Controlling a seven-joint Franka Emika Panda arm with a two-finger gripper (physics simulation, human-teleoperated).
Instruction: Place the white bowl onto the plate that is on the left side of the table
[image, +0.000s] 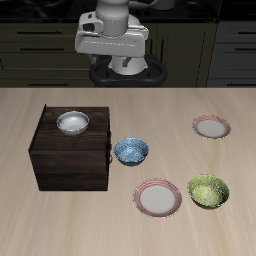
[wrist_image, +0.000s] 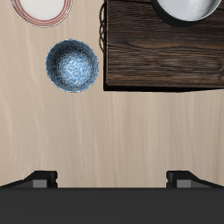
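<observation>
The white bowl (image: 72, 122) sits on top of a dark wooden box (image: 70, 160); part of its rim also shows in the wrist view (wrist_image: 186, 9). The plate (image: 211, 126), small with a pinkish-red rim, lies on the table far from the box and holds nothing. My gripper (image: 122, 66) hangs high above the table's back, away from both. In the wrist view the gripper (wrist_image: 112, 179) has its fingertips (wrist_image: 41, 178) wide apart with nothing between them.
A blue patterned bowl (image: 131, 151) stands beside the box and shows in the wrist view (wrist_image: 73, 65). A larger pink-rimmed plate (image: 158, 197) and a green speckled bowl (image: 208, 191) lie near the table's front edge. The larger plate's rim shows in the wrist view (wrist_image: 41, 9).
</observation>
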